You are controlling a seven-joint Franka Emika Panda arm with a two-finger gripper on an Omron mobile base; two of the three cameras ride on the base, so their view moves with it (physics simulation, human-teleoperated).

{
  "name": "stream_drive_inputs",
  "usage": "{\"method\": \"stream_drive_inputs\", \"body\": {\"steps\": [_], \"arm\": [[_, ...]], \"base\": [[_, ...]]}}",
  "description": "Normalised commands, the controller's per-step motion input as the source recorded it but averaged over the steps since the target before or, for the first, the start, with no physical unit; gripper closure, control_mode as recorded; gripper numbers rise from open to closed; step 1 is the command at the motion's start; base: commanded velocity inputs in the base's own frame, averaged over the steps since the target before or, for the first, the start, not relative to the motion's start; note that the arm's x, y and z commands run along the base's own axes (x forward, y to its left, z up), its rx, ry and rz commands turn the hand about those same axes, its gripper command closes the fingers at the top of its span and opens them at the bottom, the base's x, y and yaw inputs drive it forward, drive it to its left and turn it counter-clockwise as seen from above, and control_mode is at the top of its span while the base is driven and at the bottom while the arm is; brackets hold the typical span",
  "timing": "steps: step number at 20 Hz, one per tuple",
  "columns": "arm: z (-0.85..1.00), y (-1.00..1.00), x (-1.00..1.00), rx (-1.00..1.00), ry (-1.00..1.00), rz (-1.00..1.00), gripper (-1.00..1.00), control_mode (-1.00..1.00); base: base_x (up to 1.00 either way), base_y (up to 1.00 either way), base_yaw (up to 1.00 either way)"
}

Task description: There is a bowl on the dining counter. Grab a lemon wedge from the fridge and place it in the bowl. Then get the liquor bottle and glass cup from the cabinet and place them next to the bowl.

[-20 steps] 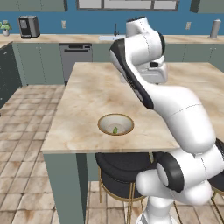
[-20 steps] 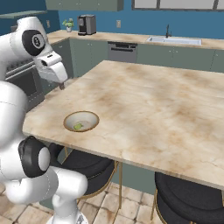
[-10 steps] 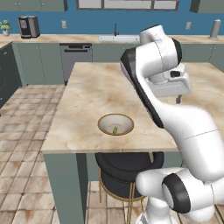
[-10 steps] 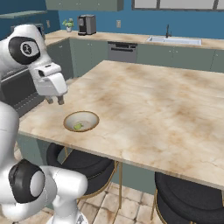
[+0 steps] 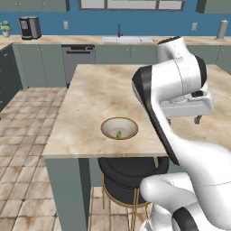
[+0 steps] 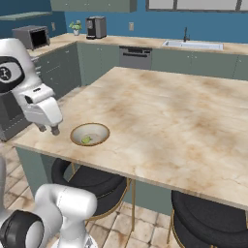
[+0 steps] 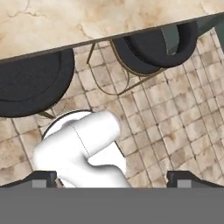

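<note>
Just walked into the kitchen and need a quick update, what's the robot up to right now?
The lemon wedge already lies in the bowl, which sits near the edge of the dining counter. The gripper hangs beside the bowl at the counter's edge, holding nothing, its camera looking down at the stools and the tiled floor. No bottle or glass stands on the counter yet, so that part is still to do.

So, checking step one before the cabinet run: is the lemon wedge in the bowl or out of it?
In. The lemon wedge lies on the off-white inside of the bowl, on the dining counter.
</note>
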Motion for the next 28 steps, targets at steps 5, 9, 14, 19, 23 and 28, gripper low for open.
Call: {"method": "stream_drive_inputs", "body": {"steps": [5, 9, 14, 19, 23, 28], "arm": [[0.0, -0.22, -0.16, 0.07, 0.0, 0.19, -1.0, 1.0], [0.0, 0.0, 0.0, 0.0, 0.0, 0.0, -1.0, 1.0], [0.0, 0.0, 0.0, 0.0, 0.0, 0.0, -1.0, 1.0], [0.0, 0.0, 0.0, 0.0, 0.0, 0.0, -1.0, 1.0], [0.0, 0.0, 0.0, 0.0, 0.0, 0.0, -1.0, 1.0], [0.0, 0.0, 0.0, 0.0, 0.0, 0.0, -1.0, 1.0]], "base": [[-0.05, -0.09, 0.02], [-0.48, -0.75, 0.0], [-0.69, -1.0, -0.01], [-0.96, -1.0, -0.04], [-0.59, -1.0, -0.19], [-0.01, -1.0, -0.18]]}}
